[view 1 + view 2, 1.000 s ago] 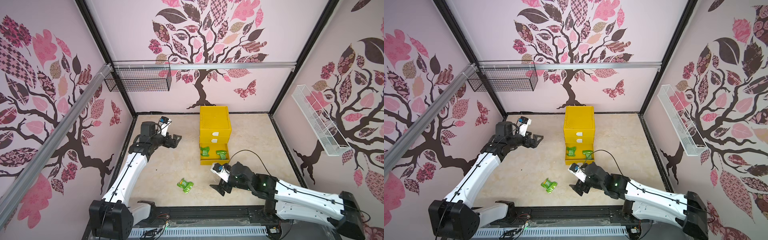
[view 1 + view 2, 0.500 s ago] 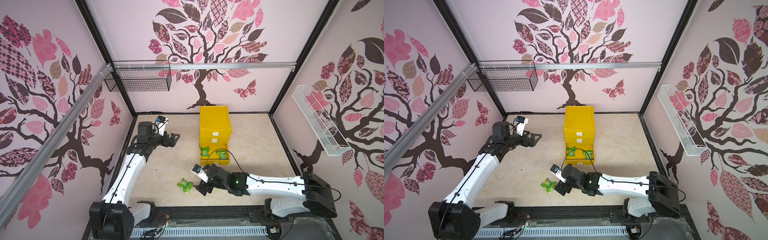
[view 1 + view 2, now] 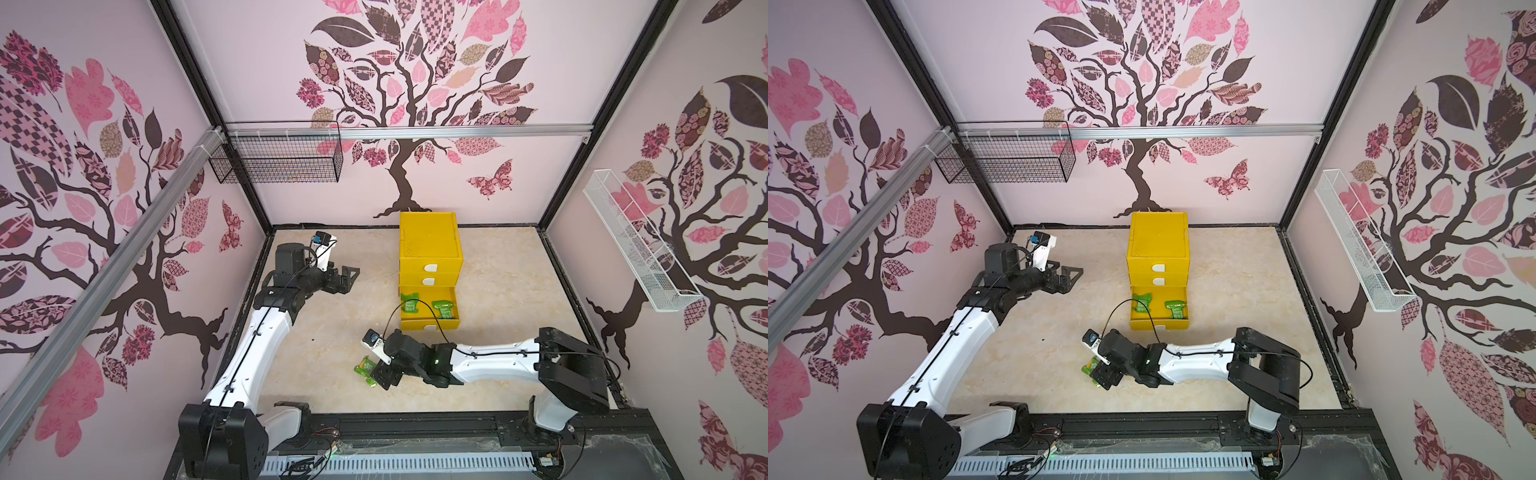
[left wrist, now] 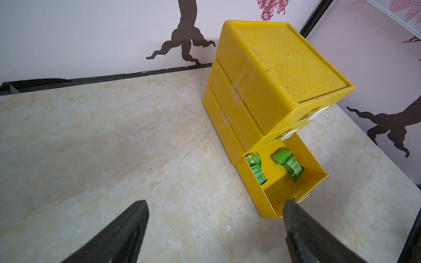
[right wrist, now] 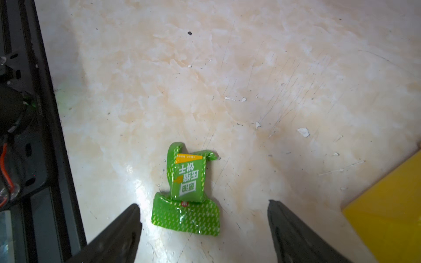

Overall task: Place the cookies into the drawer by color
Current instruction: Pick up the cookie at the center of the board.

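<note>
The yellow drawer point(image 3: 430, 245) point(image 3: 1158, 245) point(image 4: 273, 79) stands at the back middle of the table. Its bottom tray is pulled out and holds two green cookies point(image 3: 409, 303) point(image 3: 444, 308) point(image 4: 256, 167) point(image 4: 288, 164); the upper two trays are shut. A third green cookie point(image 3: 365, 368) point(image 3: 1089, 365) point(image 5: 188, 189) lies flat on the table near the front. My right gripper point(image 3: 380, 376) point(image 3: 1102, 376) point(image 5: 203, 203) is open low over it, one finger on each side of its crimped end. My left gripper point(image 3: 347, 278) point(image 3: 1069, 278) point(image 4: 215, 201) hangs open and empty, left of the drawer.
A black wire basket point(image 3: 276, 160) hangs on the back wall and a white wire basket point(image 3: 636, 245) on the right wall. The black front rail point(image 3: 415, 424) point(image 5: 45, 136) runs close to the loose cookie.
My right arm has swung left from in front of the open tray to the loose green cookie and come down over it. My left gripper has drawn back slightly to the left.
</note>
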